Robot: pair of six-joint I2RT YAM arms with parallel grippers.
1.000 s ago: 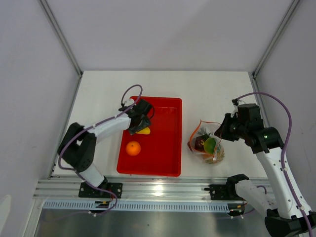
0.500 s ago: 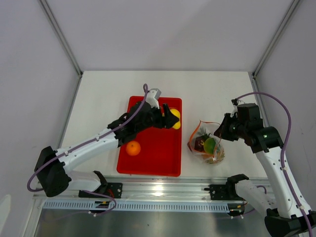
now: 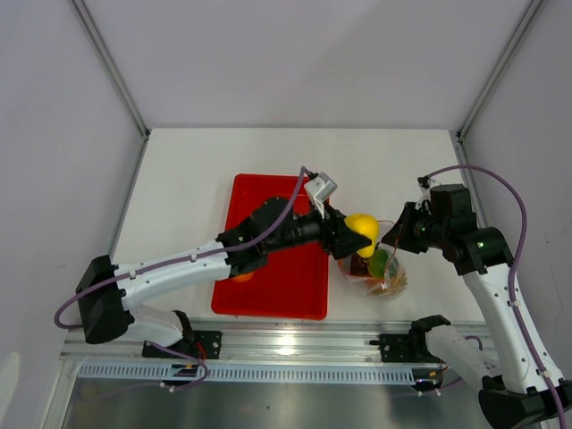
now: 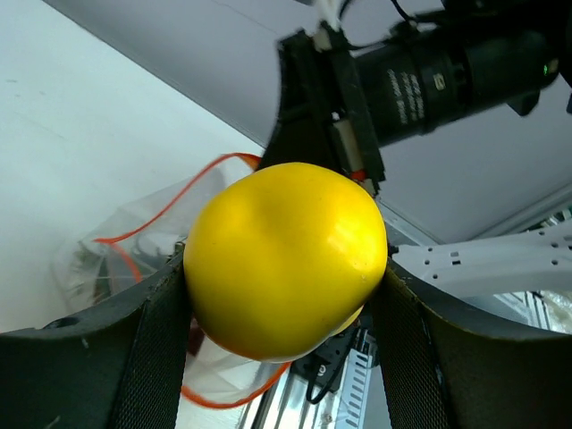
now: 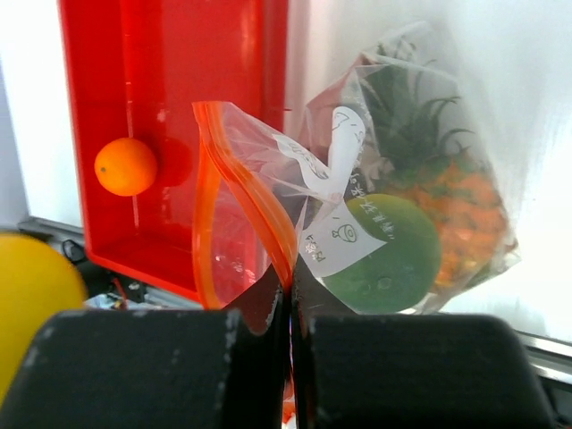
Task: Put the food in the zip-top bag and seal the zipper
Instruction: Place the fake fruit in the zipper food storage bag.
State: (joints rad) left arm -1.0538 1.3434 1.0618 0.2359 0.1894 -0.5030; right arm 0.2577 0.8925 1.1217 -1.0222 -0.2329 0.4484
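Observation:
My left gripper (image 3: 355,234) is shut on the yellow pear (image 3: 362,224), also in the left wrist view (image 4: 286,259), and holds it just above the open mouth of the clear zip-top bag (image 3: 380,268). My right gripper (image 3: 399,234) is shut on the bag's red-orange zipper strip (image 5: 268,223) and holds the mouth open. The pineapple (image 5: 447,188) and the green fruit (image 5: 380,255) lie inside the bag (image 5: 393,161). The dark red fruit is partly hidden. The orange (image 5: 126,166) lies in the red tray, mostly hidden by my left arm in the top view.
The red tray (image 3: 304,290) lies left of the bag, with my left arm stretched across it. A metal rail (image 3: 286,344) runs along the table's near edge. White walls stand at both sides and at the back.
My left gripper has lifted the pear out of the tray and carried it right, to just above the bag's mouth. My right gripper has stayed on the zipper strip.

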